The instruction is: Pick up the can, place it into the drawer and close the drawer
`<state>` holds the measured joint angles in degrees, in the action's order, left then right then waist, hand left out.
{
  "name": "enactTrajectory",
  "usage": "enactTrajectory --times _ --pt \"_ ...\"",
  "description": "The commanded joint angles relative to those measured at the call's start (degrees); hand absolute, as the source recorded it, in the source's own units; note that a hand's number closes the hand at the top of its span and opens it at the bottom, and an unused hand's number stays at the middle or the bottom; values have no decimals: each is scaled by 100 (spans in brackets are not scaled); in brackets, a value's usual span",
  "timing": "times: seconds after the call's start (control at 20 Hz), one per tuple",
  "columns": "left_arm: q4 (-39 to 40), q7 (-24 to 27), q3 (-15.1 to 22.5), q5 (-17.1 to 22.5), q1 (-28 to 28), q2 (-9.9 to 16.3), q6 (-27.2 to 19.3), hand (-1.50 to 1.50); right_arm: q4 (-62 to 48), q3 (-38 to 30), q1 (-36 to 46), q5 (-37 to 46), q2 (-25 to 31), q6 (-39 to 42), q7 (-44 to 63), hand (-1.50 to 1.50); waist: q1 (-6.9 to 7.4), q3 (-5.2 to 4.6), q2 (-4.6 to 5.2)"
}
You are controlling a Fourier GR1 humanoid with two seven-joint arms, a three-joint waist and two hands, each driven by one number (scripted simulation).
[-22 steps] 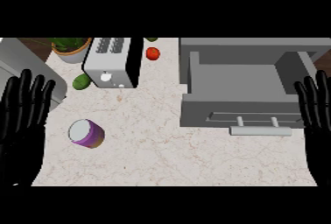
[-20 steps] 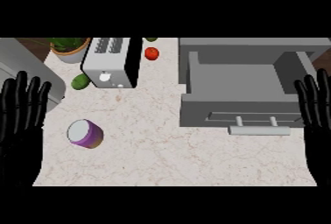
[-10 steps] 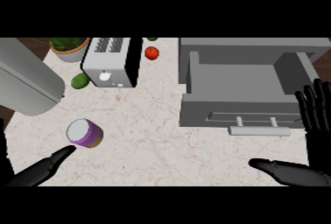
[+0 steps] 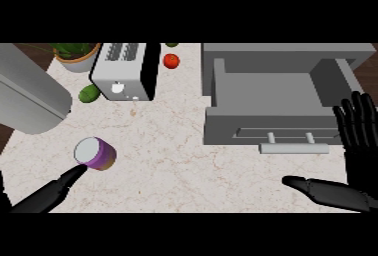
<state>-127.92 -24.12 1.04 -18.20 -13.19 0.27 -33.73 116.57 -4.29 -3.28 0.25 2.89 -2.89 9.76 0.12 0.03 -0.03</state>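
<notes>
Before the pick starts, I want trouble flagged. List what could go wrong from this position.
1. The can stands upright, and the left robot hand comes in low with straight fingers near its rim; a nudge could push it away instead of grasping it.
2. The toaster and lime lie beyond the can, so a pushed can might lodge against them.
3. The right robot hand hangs beside the open drawer; it might bump the drawer's handle early.

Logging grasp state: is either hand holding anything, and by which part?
Nothing is held. The left hand points straight fingers at the upright purple can; the right hand is open and apart.
</notes>
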Motion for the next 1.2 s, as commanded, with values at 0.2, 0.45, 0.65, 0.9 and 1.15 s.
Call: enactTrajectory --times 0.2,0.45,0.65,0.9,1.15 --pt "-377 -86 435 -32 -715 -26 -120 -150 200 -62 -515 -48 -85 131 -270 -150 5 -2 -8" --pt "1325 294 226 223 518 -26 -478 -150 241 -492 -187 -360 264 320 -5 -150 -26 -4 3" --pt "1721 1061 725 502 -127 -26 -884 -150 426 -214 -430 -158 39 233 51 -150 -11 -6 -3" --pt "2488 1653 875 994 87 -26 -1311 -150 1120 -536 -637 -519 232 373 459 -150 -28 -7 -5" --pt "3233 2223 499 1448 397 -26 -1429 -150 645 -720 -666 -611 180 615 -138 -150 -21 -3 -1"
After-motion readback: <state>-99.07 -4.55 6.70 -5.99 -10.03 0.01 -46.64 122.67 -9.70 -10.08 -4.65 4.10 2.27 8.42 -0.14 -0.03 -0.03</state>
